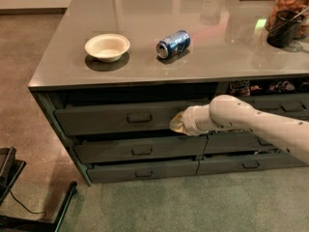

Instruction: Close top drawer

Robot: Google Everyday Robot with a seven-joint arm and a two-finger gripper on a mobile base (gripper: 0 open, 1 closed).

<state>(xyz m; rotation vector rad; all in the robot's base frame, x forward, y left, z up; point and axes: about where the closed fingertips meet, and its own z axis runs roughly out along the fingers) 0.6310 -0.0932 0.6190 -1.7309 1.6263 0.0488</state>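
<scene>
The top drawer (106, 119) is a wide dark grey drawer under the counter's left half. It stands slightly out from the cabinet, with a dark gap above its front panel. A small bar handle (139, 117) sits at its centre. My gripper (175, 123) is at the end of the white arm coming in from the right. It rests against the right part of the drawer's front panel, to the right of the handle.
On the grey counter (72, 66) lie a white bowl (107, 47) and a blue soda can (173, 44) on its side. A dark cup (284, 29) and a jar stand at the right. Shallower drawers (140, 149) sit below. A second open drawer (270, 88) is at the right. A black frame (14, 197) stands at the bottom left.
</scene>
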